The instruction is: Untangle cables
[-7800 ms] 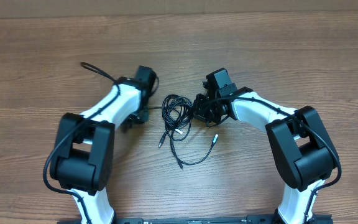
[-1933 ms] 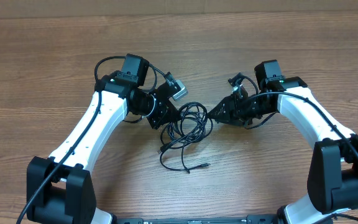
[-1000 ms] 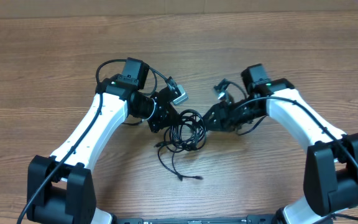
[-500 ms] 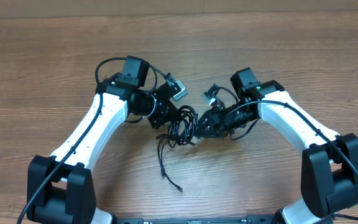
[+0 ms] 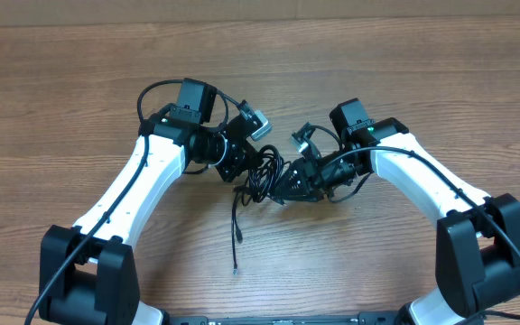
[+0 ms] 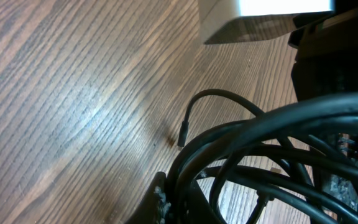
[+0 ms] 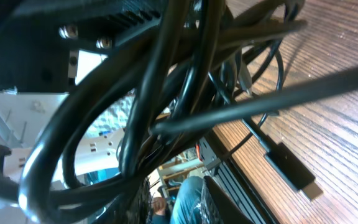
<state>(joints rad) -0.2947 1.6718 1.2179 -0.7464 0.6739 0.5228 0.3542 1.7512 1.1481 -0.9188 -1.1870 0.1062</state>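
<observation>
Two robot arms meet over a knot of thin black cables [image 5: 262, 174] at the middle of a wood-grain tabletop [image 5: 61, 99]. The bundle sits squeezed between the left end effector [image 5: 238, 165] and the right end effector [image 5: 289, 187]. It lies just to the right of the left one and just to the left of the right one, touching both in the overhead view. In the left wrist view the strands crowd the lens and converge on 2 dark fingers [image 6: 159, 198] at the bottom edge. That suggests the left end effector is clamped on the cables, and 1 short plug tip [image 6: 181, 139] curls free above the wood. In the right wrist view loops cross the whole picture but leave the jaws in sight, so the right end effector can be seen to be parted. A flat plug [image 7: 291, 169] dangles below the loops. 1 loose strand [image 5: 238, 226] drops out of the knot with its long axis running toward the robot's side of the tabletop, and it ends well apart from the bundle. That strand lies nearer the left arm than the right. With the 2 end effectors this close the knot looks slack, and drawing them apart sideways is probably what the next move calls for.
</observation>
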